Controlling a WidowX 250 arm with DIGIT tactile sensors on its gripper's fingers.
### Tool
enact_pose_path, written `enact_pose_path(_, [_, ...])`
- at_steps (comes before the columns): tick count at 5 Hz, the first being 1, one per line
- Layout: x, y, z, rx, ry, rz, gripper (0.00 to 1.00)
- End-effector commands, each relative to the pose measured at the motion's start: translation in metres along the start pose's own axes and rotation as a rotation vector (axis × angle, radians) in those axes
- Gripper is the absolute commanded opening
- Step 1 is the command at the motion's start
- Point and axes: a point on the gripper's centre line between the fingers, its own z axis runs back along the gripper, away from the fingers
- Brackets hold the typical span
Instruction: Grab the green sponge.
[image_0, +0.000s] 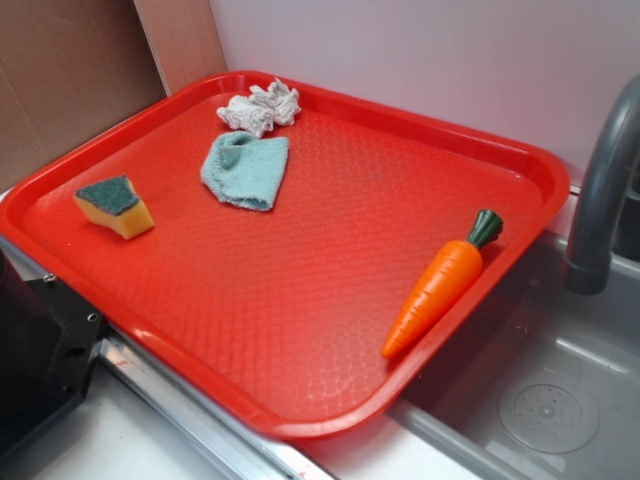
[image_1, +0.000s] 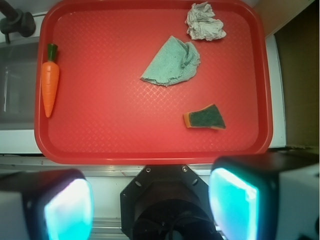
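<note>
We see our hand (image_1: 150, 202) spread wide and empty above the near edge of the red tray (image_1: 150, 150) on the worktop, well apart from the green sponge (image_1: 205, 118) lying flat near the tray's front right corner.

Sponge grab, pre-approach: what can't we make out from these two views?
- End effector: absent from exterior view; wrist view shows only blurred fingers, tips cut off by the bottom edge.
- Green sponge underside: hidden against the red tray.
- Faucet: top cropped in the exterior view.
- Under the teal cloth: covered.
</note>
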Motion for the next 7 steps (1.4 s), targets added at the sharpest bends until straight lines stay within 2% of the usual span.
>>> enact_pose_path(1, [0.0, 0.0, 0.0, 0.0, 0.0, 0.0, 1.0])
enact_pose_path(2, [0.005, 0.012, -0.011, -0.048, 0.026, 0.216, 1.0])
enact_pose_path(3, [0.007, 0.023, -0.024, -0.034, 0.019, 0.415, 1.0])
enact_pose_path(4, [0.008, 0.037, -0.037, -0.062, -0.019, 0.665, 1.0])
enact_pose_path(5, [0.004, 0.054, -0.052, -0.102, -0.019, 0.92, 1.0])
enact_pose_path(7, [0.008, 0.09, -0.1, -0.115, 0.041, 1.355, 1.0])
